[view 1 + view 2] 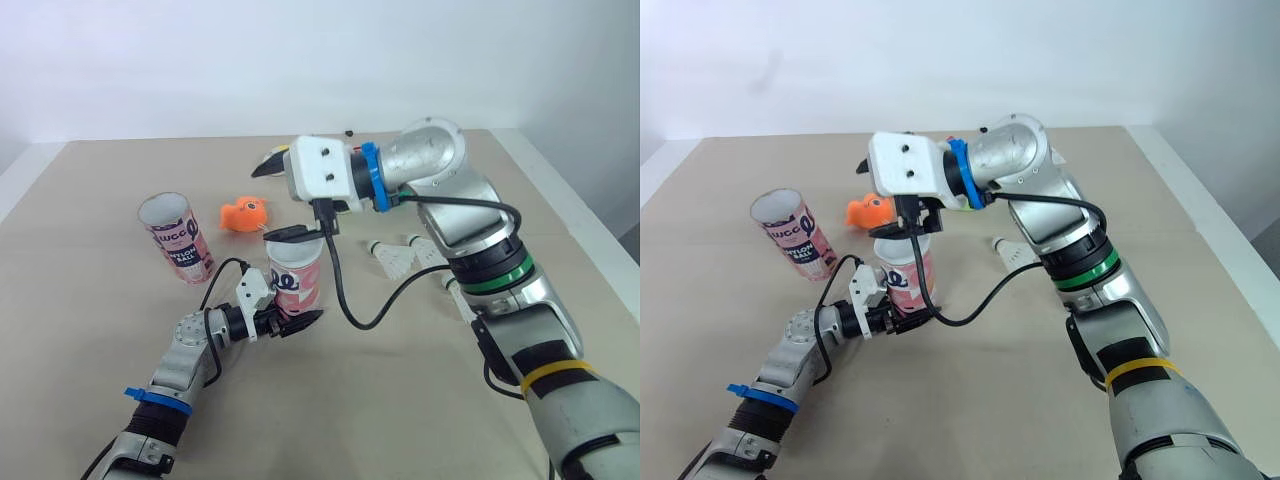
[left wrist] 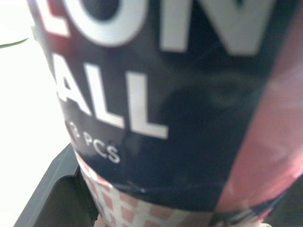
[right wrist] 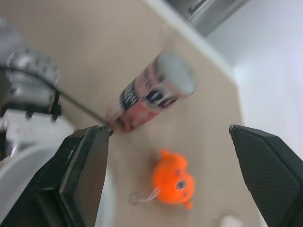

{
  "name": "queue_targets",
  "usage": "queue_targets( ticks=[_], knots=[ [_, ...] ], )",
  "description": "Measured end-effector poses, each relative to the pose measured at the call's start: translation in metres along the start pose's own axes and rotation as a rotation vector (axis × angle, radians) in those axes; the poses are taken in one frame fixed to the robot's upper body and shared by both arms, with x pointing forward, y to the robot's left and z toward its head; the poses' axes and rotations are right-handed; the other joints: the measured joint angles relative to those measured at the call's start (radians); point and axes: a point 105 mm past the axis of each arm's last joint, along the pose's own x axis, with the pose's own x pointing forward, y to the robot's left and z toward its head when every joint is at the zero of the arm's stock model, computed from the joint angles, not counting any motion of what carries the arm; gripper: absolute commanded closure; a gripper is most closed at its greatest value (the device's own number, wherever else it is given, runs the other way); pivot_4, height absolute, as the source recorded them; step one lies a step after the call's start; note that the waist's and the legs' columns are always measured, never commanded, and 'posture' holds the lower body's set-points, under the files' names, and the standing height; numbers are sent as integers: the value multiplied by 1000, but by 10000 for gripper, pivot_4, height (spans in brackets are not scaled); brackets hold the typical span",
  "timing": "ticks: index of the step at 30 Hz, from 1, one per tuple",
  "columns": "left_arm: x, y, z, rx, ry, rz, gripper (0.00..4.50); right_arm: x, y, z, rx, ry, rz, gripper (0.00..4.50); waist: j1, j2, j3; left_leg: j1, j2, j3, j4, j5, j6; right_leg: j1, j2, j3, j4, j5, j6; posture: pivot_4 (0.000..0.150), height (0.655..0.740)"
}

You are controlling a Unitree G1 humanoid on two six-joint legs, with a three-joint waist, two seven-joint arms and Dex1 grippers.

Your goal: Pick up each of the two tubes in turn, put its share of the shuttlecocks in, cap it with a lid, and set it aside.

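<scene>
Left wrist view puts the left claw (image 1: 288,320) closed around the base of an upright pink tube (image 1: 296,272), whose dark band reads "ALL" and "PCS" in white letters. Just above that tube hangs the right claw (image 3: 166,142), its fingers spread wide and holding nothing. Farther out on the bench (image 1: 90,330) sit a second tube (image 1: 178,238), an orange toy (image 1: 243,214) and loose shuttlecocks (image 1: 395,258).

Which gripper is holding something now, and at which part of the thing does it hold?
The left gripper holds one tube by its lower part, near the bottom end. The right gripper is open and holds nothing.
</scene>
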Motion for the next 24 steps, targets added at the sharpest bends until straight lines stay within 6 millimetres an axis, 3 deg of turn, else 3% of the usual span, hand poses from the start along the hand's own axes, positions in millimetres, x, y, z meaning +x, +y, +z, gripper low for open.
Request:
queue_targets(
  ticks=[3,7,8,14,24],
  knots=[
    [0,0,0,-2,0,0,9787,-11,-3,5,-23,8,24,23202,0,0,0,0,0,0,0,0,0,1,0,0,0,0,0,1500,7400],
    [0,0,0,-1,0,2,9787,-16,9,-6,-3,59,137,42219,0,0,0,0,0,0,0,0,0,0,0,0,0,0,0,1500,7400],
    [0,0,0,-2,0,2,9787,-16,14,-8,-2,71,176,44559,0,0,0,0,0,0,0,0,0,0,0,-1,0,0,0,1500,7400],
    [0,0,0,-2,-1,1,9787,-17,28,-20,5,137,266,44559,0,0,0,0,-1,0,1,0,0,0,-1,0,0,0,0,1500,7400],
    [1,0,0,-4,-2,1,9787,-1,37,-31,-32,173,331,44559,0,0,0,0,-1,-1,1,0,0,1,-1,-1,0,0,0,1500,7400]
  ],
)
